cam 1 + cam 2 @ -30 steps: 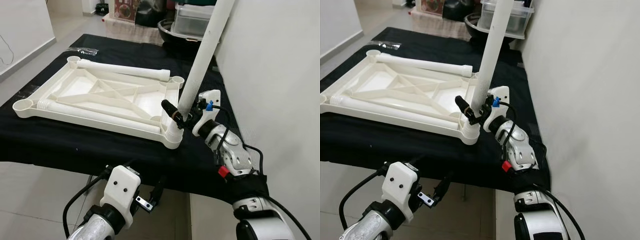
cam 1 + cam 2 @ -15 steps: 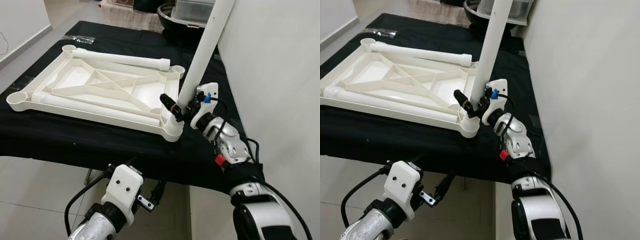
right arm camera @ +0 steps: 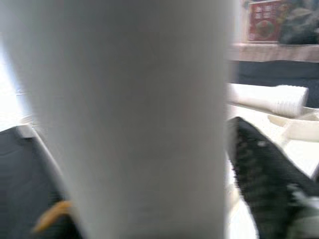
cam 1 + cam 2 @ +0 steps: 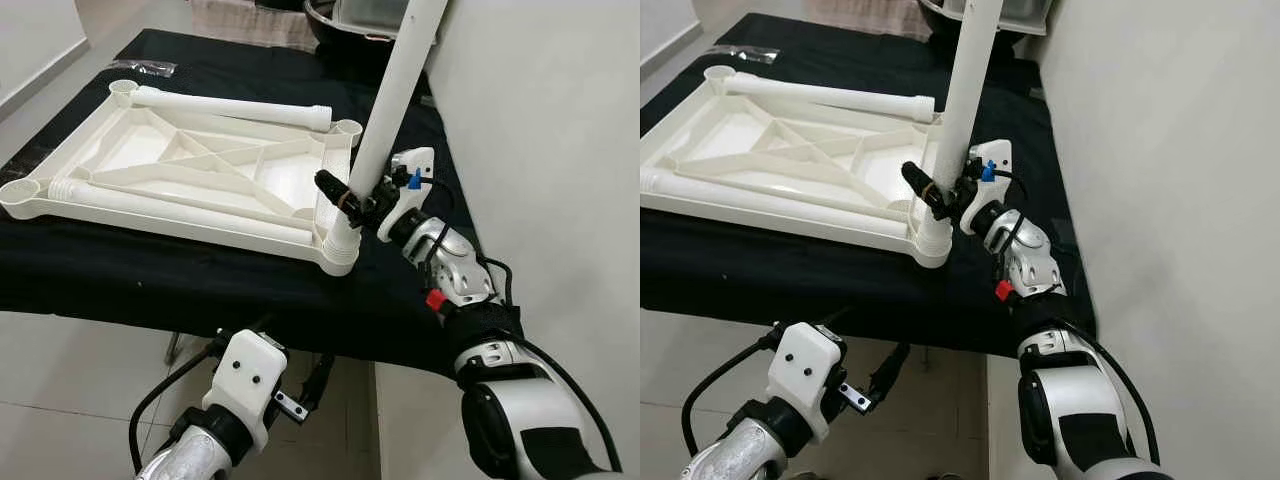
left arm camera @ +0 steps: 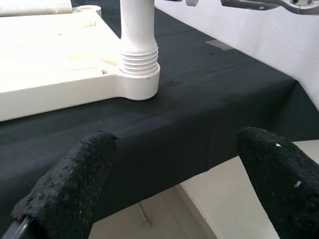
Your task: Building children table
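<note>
left eye view | i've got the right gripper [image 4: 352, 201] open around the leg [image 4: 388, 110], its threaded foot in the top's [image 4: 150, 170] near corner socket | left gripper [image 5: 164, 174] spread apart, idle just off the table edge | risk: leg leans, could cross-thread or lever the top sideways

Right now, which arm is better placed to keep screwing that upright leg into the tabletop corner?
The right. Its hand is open around the upright leg just above the corner socket. The left hand hangs open just off the table edge.
</note>
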